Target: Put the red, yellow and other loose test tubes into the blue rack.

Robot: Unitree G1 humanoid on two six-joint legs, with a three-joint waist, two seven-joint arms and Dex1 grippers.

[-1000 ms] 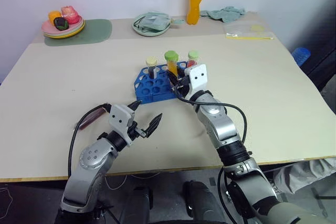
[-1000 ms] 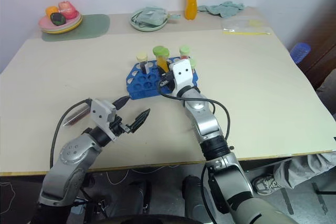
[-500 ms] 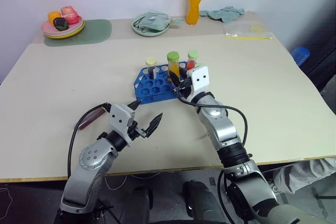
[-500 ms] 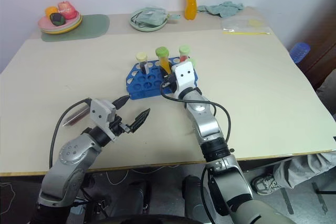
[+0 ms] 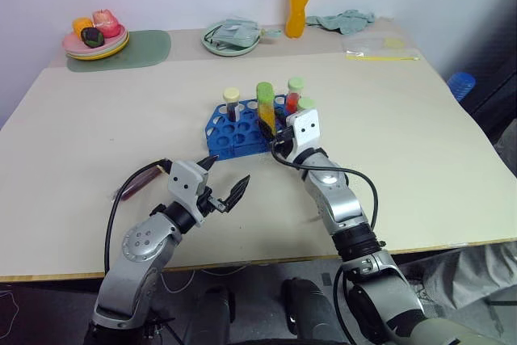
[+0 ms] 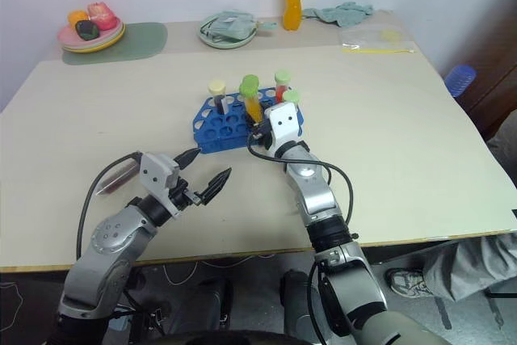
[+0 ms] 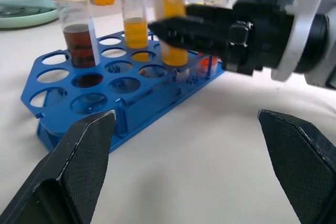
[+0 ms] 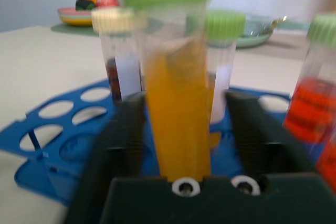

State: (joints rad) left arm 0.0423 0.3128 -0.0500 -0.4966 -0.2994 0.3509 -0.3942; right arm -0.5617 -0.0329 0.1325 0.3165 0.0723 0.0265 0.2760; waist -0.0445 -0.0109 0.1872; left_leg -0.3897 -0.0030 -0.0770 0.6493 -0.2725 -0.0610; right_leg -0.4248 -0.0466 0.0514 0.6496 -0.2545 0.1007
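From the head cameras, the right gripper (image 5: 279, 131) sits at the near right corner of the blue rack (image 5: 234, 131), and the yellow-orange tube (image 5: 265, 107) with its green cap stands between its fingers, leaning a little toward the left. A cream-capped dark tube (image 5: 232, 103) stands at the rack's far left, and a red tube (image 5: 295, 94) at the far right. The left gripper (image 6: 199, 171) hangs well short of the rack, nearer the table's front edge, fingers spread wide with nothing in them. Bare tabletop (image 5: 420, 143) all around, plenty of room to pull back toward the robot.

Over to the left wrist camera: the rack's empty holes face us, the right gripper comes in from the side, its black fingers (image 7: 194, 24) across the yellow-orange tube just above the rack's top plate. The tube's lower end looks to be down in a hole, though I can't see how deep.

Right wrist camera now: the tube rises straight up between the two black pads (image 8: 126, 129), long axis near upright, with a gap on each side, so the fingers have let go and are parted around it, not pinching. My read: the next move is a straight retreat along the fingers, keeping clear of the red tube close by on one side.
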